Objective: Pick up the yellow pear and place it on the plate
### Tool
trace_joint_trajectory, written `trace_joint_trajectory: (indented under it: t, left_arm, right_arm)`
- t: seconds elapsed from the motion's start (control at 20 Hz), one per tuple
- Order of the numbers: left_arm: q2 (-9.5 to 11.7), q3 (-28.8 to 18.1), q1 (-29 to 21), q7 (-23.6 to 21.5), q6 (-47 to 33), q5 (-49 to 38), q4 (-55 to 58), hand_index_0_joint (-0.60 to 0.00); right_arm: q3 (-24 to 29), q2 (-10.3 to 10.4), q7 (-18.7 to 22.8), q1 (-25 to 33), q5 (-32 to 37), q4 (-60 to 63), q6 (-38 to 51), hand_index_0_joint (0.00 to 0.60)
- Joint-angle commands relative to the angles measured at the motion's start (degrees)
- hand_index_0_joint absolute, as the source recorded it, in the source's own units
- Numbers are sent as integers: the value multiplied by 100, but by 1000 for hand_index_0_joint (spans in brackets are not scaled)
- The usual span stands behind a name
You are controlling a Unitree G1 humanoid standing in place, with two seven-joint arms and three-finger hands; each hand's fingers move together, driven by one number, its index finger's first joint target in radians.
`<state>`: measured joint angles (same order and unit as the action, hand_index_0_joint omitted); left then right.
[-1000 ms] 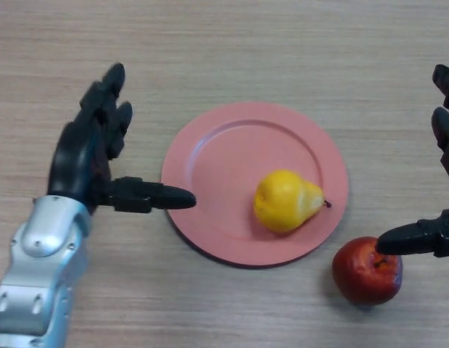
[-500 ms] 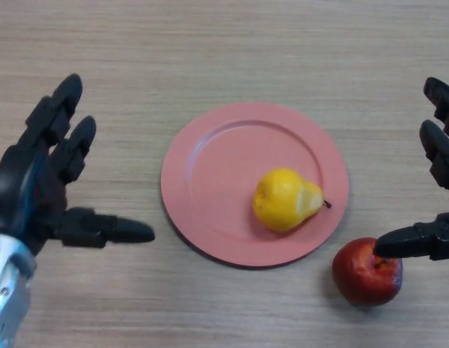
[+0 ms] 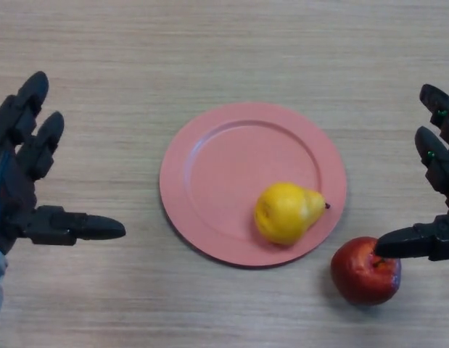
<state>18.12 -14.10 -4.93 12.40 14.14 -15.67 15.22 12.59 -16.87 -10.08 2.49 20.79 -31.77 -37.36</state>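
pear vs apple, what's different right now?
The pear is yellow; the apple is red. The pear lies on its side on the pink plate, while the apple sits on the bare table beside the plate's rim. The right hand reaches over the apple; nothing touches the pear. Both are similar in size.

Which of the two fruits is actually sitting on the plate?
The yellow pear. It lies on the pink plate, toward its lower right part, while the red apple rests on the bare table just outside the plate's rim.
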Motion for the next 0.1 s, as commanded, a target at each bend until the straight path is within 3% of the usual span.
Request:
trace_joint_trajectory:
  t: [0.05, 0.1]
  left_arm:
    - [346, -277, -267, 24, -1092, 303, 65, 0]
    - [351, -248, -299, 9, -1239, 353, -33, 0]
  right_arm:
    - [193, -152, -162, 192, 13, -180, 1031, 0]
    - [200, -147, -165, 218, 53, -129, 1043, 0]
